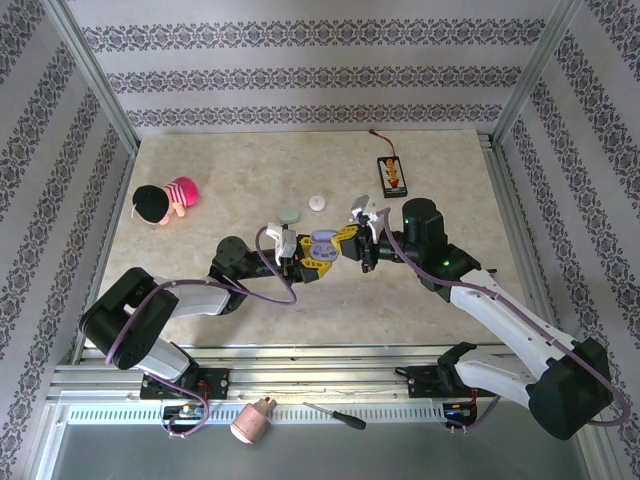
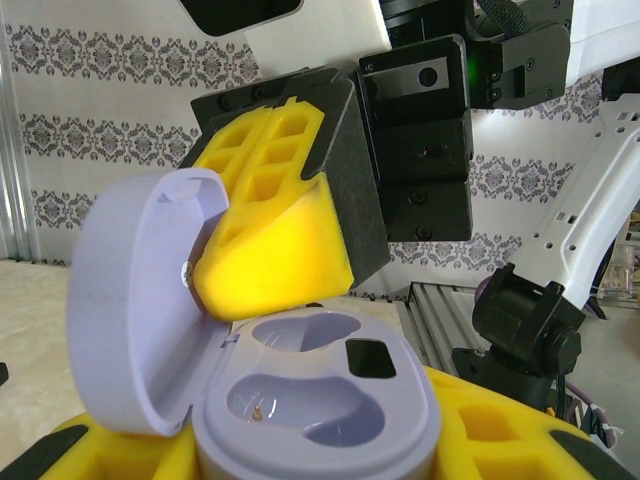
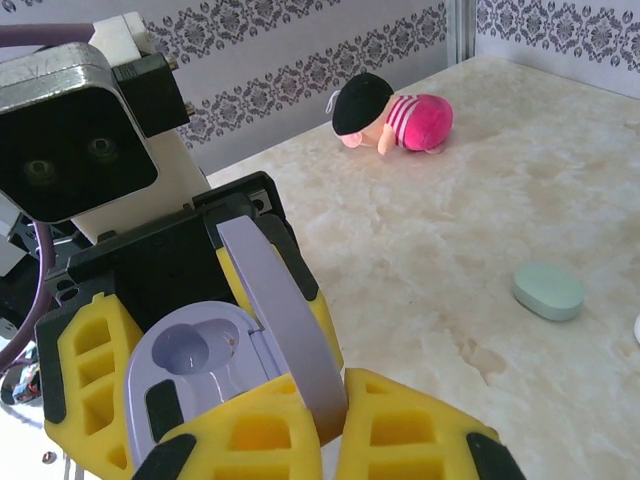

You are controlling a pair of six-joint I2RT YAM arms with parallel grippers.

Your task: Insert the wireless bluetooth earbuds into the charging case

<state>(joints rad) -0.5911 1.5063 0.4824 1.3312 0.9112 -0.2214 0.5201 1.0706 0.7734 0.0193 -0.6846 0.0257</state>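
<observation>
- The left gripper [image 1: 316, 256] is clamping the base of a lavender, pebble-shaped plastic charging case [image 2: 400, 420] between its yellow foam-padded fingers [image 2: 500, 440], holding it over the middle of the beige marble-patterned table [image 1: 240, 300].
- The case's rounded lid [image 2: 130, 300] is standing open, and two moulded wells are facing up in the left wrist view.
- The right gripper [image 2: 212, 282] is reaching in with its jaws closed on the open lid, its yellow tips pinching the lid's wall. No earbud is pinched there.
- A pale green oval case [image 1: 290, 214] and a white round case [image 1: 318, 202] are lying near each other on the table beyond the grippers.
- A pink-and-black plush doll [image 1: 165, 200] is lying well apart at the far left, and a black board with orange parts [image 1: 392, 175] is sitting at the back, right of centre.
</observation>
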